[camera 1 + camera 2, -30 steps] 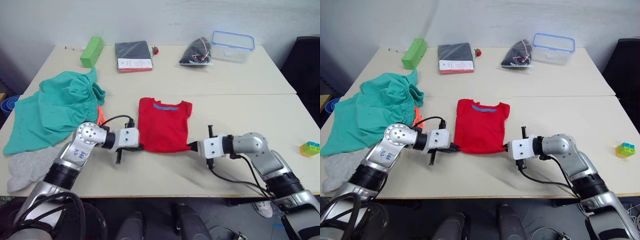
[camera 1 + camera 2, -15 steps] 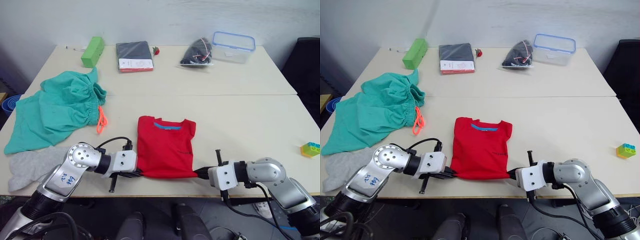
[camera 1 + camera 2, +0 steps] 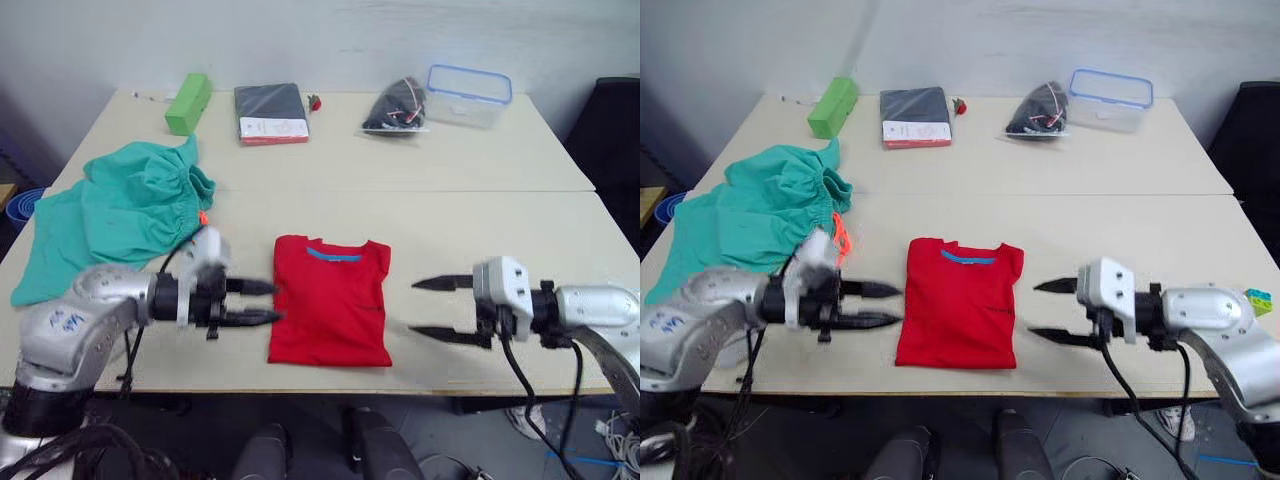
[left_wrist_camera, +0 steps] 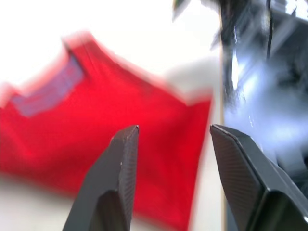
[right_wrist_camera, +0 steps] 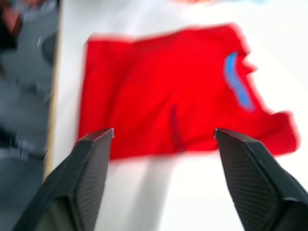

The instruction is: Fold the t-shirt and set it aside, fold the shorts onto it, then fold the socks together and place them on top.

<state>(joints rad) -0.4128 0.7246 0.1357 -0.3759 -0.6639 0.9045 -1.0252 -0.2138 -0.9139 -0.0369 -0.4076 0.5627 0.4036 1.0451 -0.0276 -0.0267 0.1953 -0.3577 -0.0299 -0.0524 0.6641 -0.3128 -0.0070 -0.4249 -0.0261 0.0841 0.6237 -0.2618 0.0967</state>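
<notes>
The red t-shirt (image 3: 330,310) lies folded and flat near the table's front edge, blue neck band at its far side. My left gripper (image 3: 262,303) hovers open just left of it, holding nothing. My right gripper (image 3: 428,307) stands open a short way to its right, also holding nothing. The t-shirt (image 4: 110,130) appears past my left fingertips in the left wrist view, and past my right ones as the t-shirt (image 5: 168,115) in the right wrist view. The teal shorts (image 3: 115,215) lie crumpled at the left, orange drawstring (image 3: 840,238) showing. The socks are hidden behind my left arm.
At the back of the table (image 3: 470,220) lie a green block (image 3: 187,102), a dark folded item (image 3: 268,110), a black bag (image 3: 396,105) and a clear lidded box (image 3: 467,94). A small toy brick (image 3: 1260,300) sits at the right edge.
Both grippers have let go of the t-shirt's near corners, opened and drawn away to its sides. Before that they dragged the shirt toward the front edge.
</notes>
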